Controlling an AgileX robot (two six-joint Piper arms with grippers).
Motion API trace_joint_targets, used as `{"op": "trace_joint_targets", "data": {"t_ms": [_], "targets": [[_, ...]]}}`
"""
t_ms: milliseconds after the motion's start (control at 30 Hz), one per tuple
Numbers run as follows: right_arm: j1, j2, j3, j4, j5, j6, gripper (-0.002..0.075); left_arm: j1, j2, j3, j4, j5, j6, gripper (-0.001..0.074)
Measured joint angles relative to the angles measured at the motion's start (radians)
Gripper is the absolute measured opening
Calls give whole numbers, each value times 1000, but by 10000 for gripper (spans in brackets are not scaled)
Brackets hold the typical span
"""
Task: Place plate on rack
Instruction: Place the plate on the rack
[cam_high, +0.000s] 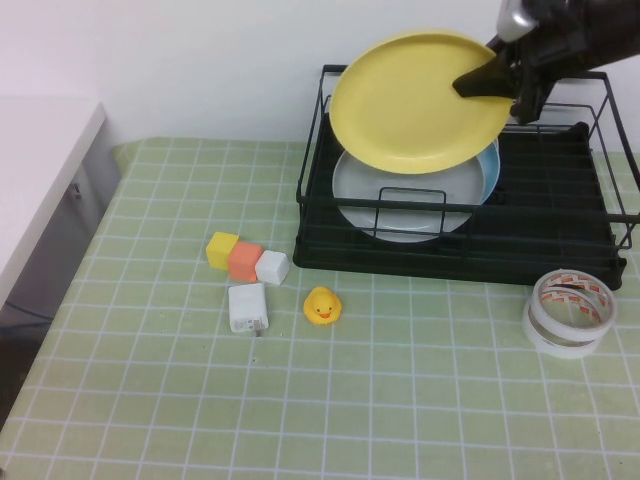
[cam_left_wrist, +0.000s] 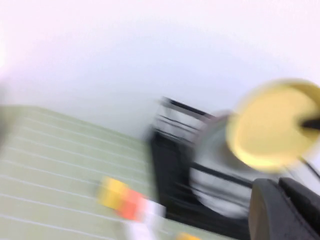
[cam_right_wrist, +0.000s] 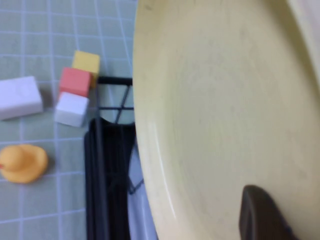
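Observation:
The yellow plate (cam_high: 420, 100) is held tilted in the air above the left half of the black wire rack (cam_high: 560, 235). My right gripper (cam_high: 492, 80) comes in from the upper right and is shut on the plate's right rim. In the right wrist view the plate (cam_right_wrist: 225, 115) fills most of the picture, with one dark finger (cam_right_wrist: 260, 215) pressed on its face. My left gripper (cam_left_wrist: 280, 184) does not show in the high view. In its blurred wrist view it is in front of the rack (cam_left_wrist: 170, 150), shut and empty, and the plate (cam_left_wrist: 270, 125) shows far off.
A grey-white plate (cam_high: 400, 200) and a light blue plate (cam_high: 491, 165) stand in the rack under the yellow one. In front of the rack lie yellow (cam_high: 222, 248), orange (cam_high: 245, 260) and white (cam_high: 272, 267) cubes, a white charger (cam_high: 248, 307), a rubber duck (cam_high: 321, 305) and tape rolls (cam_high: 570, 312).

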Motion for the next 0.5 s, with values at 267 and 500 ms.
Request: {"op": "trace_joint_targets", "data": {"t_ms": [267,500], "targets": [[-3,135,-69,18,-23,22,132,0,-104,5,-14,-244,15,0],[-3,150,-79,24,-28,21,132,0,-141,5,-20,-231,15,0]]}}
